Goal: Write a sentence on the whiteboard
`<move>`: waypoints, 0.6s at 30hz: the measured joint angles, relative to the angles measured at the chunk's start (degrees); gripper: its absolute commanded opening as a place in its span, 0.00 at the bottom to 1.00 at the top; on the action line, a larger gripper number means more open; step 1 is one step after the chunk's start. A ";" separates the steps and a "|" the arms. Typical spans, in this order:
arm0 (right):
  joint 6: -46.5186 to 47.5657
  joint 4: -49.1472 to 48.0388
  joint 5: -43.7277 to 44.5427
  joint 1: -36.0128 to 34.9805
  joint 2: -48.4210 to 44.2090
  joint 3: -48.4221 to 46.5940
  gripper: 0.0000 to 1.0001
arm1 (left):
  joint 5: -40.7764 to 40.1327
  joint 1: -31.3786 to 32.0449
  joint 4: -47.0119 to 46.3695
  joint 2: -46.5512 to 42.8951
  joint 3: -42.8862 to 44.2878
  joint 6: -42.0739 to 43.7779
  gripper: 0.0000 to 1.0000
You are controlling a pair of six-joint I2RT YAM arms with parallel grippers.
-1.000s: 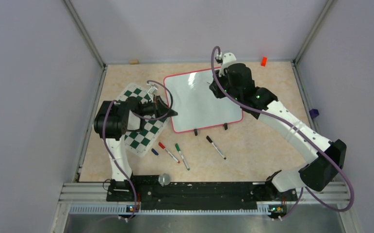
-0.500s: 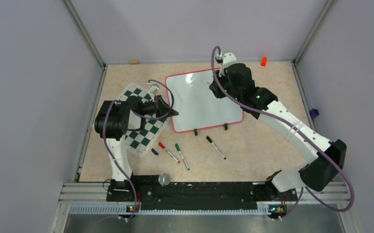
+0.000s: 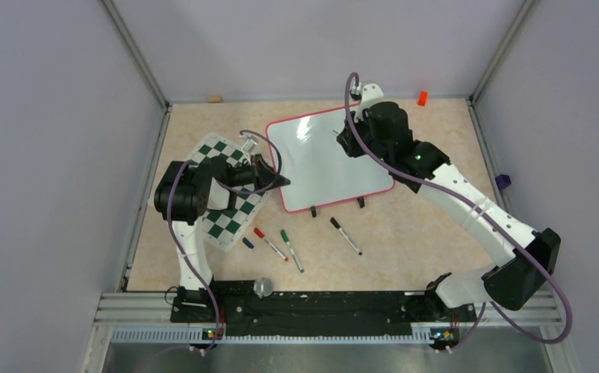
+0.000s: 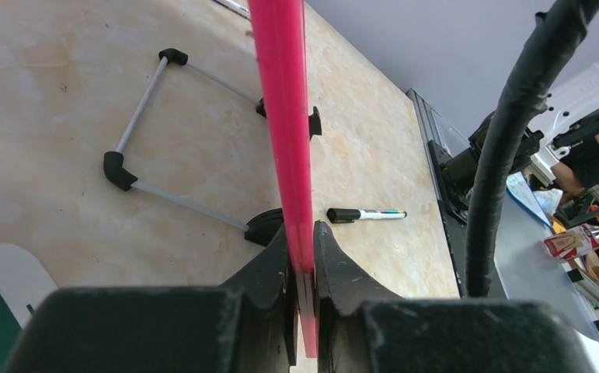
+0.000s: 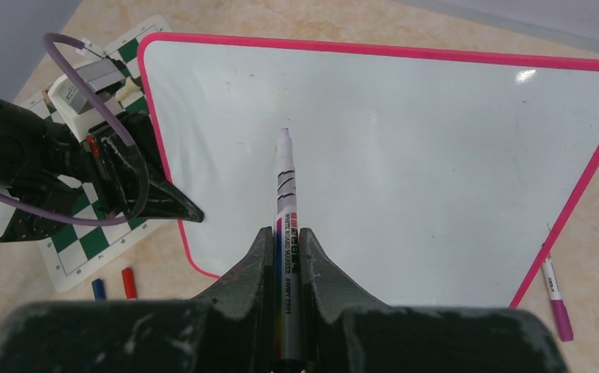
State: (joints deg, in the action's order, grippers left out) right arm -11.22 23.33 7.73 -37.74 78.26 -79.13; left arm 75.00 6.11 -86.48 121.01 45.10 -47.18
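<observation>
The whiteboard (image 3: 323,159) was set on the counter (image 3: 420,225) beside the chessboard mat (image 3: 230,219); no writing was seen on it. Its pink frame was pinched by the closed left gripper (image 4: 302,233), and a marker (image 5: 283,175) was clamped in the closed right gripper (image 5: 284,237), tip over the board. Were the thin frame to slip from that pinch, the board could be shoved by pen pressure and the strokes skewed.

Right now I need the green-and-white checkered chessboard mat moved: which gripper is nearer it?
Left. The left gripper pinches the edge of the pink-framed whiteboard beside the mat; the right gripper holds a white marker above the board.
</observation>
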 measured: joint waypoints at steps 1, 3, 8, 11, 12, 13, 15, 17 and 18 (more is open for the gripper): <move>-0.28 0.02 -0.02 0.00 -0.04 0.00 0.00 | -0.35 -0.02 -0.11 0.00 -0.31 0.02 0.00; -0.79 0.07 0.15 0.00 -0.04 0.02 0.00 | -0.96 -0.02 -0.39 0.00 -0.87 0.22 0.00; -2.12 0.28 0.87 0.00 -0.04 0.02 0.00 | -1.79 -0.17 -0.63 -0.11 -1.79 0.81 0.00; -3.08 0.28 1.49 0.00 -0.04 0.02 0.00 | -1.75 -0.26 -0.61 -0.11 -1.81 0.72 0.00; -3.45 0.28 1.66 0.00 -0.04 0.02 0.00 | -1.73 -0.37 -0.61 -0.11 -1.81 0.66 0.00; -3.80 0.28 1.86 0.00 -0.04 0.02 0.00 | -1.64 -0.48 -0.61 -0.11 -1.79 0.61 0.00; -4.39 0.33 2.21 0.00 -0.04 0.02 0.00 | -1.33 -0.98 -0.57 -0.09 -1.81 0.61 0.00; -4.55 0.44 2.47 -0.09 -0.02 0.02 0.00 | -0.94 -1.44 -0.52 -0.04 -1.79 0.61 0.00; -4.59 0.50 2.62 -0.28 0.02 0.02 0.00 | -0.66 -1.60 -0.52 0.04 -1.79 0.66 0.00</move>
State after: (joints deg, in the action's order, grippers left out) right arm -15.81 23.83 10.35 -38.02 78.28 -79.11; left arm 74.35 4.51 -87.00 121.05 43.31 -46.52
